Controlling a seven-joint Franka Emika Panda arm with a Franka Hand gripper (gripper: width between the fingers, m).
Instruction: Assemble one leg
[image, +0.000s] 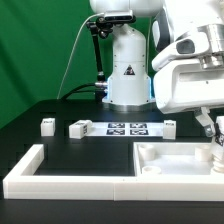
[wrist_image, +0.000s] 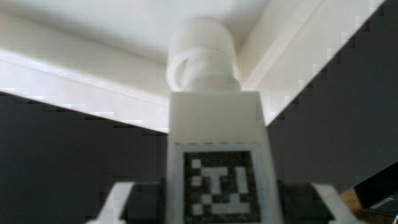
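In the wrist view my gripper (wrist_image: 221, 205) is shut on the leg (wrist_image: 217, 140), a short white block with a black-and-white tag facing the camera. Its rounded end touches the inner corner of the large white tray-like part (wrist_image: 80, 60). In the exterior view my gripper (image: 214, 138) hangs at the right edge, over that tray part (image: 170, 160), and the held leg (image: 216, 154) is partly cut off by the image edge. Three other legs lie on the black table: one at the exterior view's left (image: 47, 125), one beside it (image: 80, 127), one further right (image: 170, 125).
The marker board (image: 128, 127) lies in the middle in front of the robot base (image: 128, 70). The long white L-shaped border wall (image: 60, 178) runs along the front and up the exterior view's left side.
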